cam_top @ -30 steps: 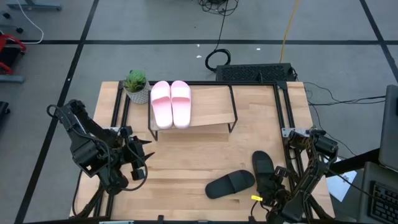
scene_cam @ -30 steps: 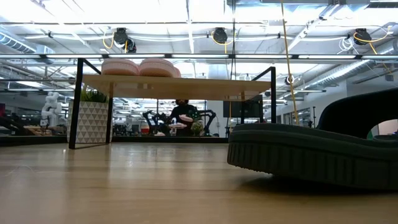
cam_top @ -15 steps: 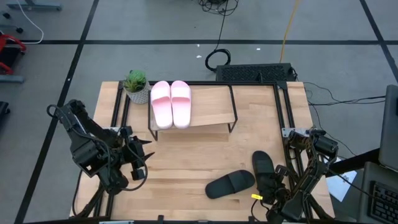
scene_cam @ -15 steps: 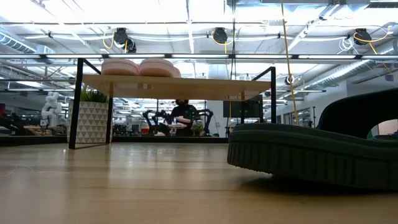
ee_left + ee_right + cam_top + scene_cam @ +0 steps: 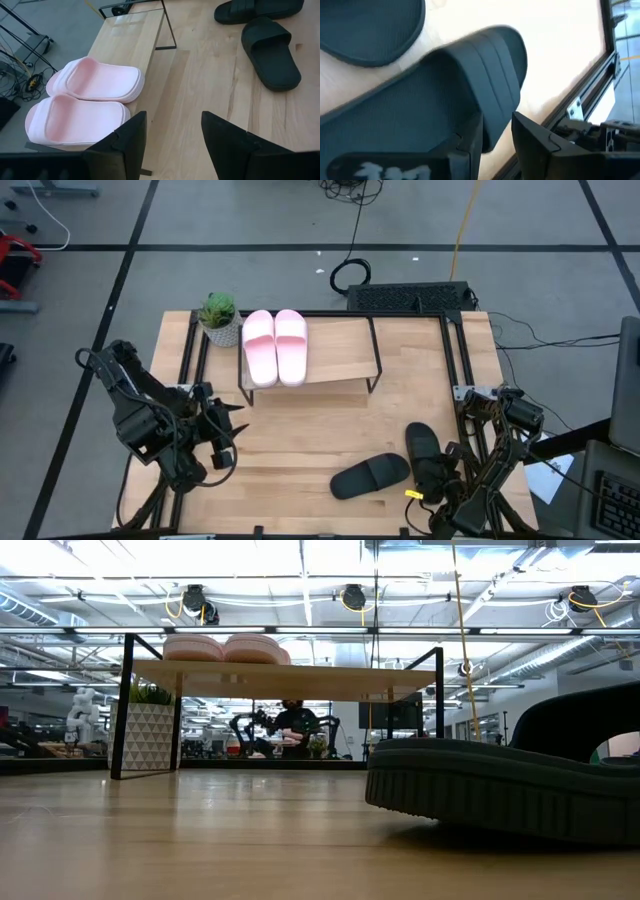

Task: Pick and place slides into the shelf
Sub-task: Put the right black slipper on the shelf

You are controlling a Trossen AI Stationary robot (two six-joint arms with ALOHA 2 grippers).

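The pale pink pair [image 5: 275, 346] lies side by side on the left part of the shelf's wooden top [image 5: 335, 350], and also shows in the left wrist view [image 5: 87, 100]. Two black slides lie on the table at the near right: one crosswise [image 5: 370, 476], one lengthwise [image 5: 424, 452]. My right gripper [image 5: 440, 483] is over the far end of the lengthwise slide [image 5: 470, 75] and is partly open. My left gripper [image 5: 172, 145] is open and empty at the table's near left [image 5: 225, 445]. My right gripper hovers over the lengthwise black slide with nothing between its two fingers [image 5: 470, 140], at the edge of the wide strap [image 5: 492, 132] near the slide's far end. The fingers come slanting down from the table's near side. The slide lies on the table.
A small potted plant [image 5: 219, 318] stands at the shelf's far left corner. The shelf's right part [image 5: 345, 345] is bare wood. Black frame rails run along the table's left [image 5: 185, 380] and right [image 5: 455, 360] sides. A person shows far behind the table [image 5: 290, 725].
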